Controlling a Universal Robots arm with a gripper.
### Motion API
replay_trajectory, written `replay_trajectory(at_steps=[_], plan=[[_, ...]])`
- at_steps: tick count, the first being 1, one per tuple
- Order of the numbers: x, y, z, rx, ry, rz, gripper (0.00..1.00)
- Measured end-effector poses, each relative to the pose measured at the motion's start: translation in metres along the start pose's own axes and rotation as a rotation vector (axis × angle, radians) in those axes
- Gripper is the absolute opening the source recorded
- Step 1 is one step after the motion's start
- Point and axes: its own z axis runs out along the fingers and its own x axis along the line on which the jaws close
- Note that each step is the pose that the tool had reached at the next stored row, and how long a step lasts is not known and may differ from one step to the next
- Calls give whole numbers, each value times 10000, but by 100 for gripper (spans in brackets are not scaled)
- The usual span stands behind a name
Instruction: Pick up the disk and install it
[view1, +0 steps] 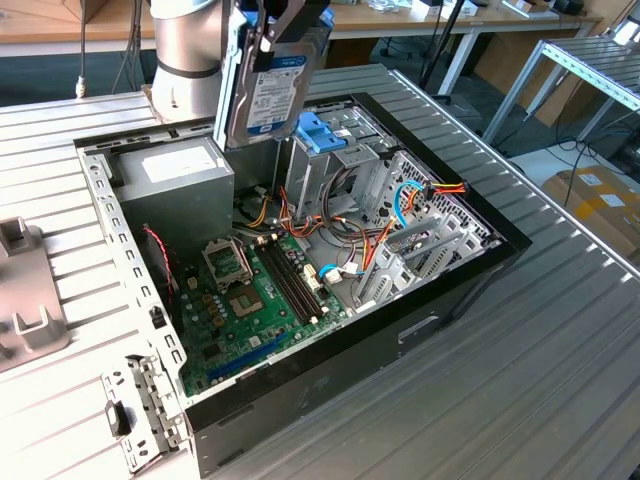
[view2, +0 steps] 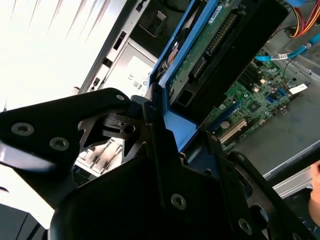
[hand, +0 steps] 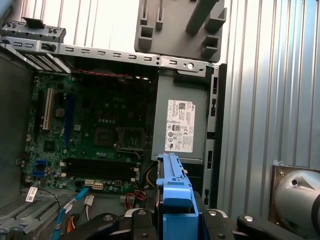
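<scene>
Your gripper (view1: 278, 28) is clamped tight on the disk (view1: 272, 95), taking it by the light-blue side rails (hand: 174, 182). The disk hangs on edge, raised above the open computer case (view1: 505, 245). It sits over the back corner, between the grey power supply (view1: 170, 172) and the blue tabbed piece (view1: 318, 130).

In the exterior view you see the disk's grey metal face with a white-and-blue label (view1: 268, 100). In the second wrist view its other side shows a green circuit board (view2: 212, 42), edged by the blue rail. In the first wrist view the rail stands up out of the gripper, with the motherboard (hand: 90, 130) lying flat in the case beyond it.
</scene>
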Motion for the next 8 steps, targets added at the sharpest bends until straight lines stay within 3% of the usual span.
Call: replay_trajectory(at_steps=[8], plan=[[67,4,-5,0,0,0,37]])
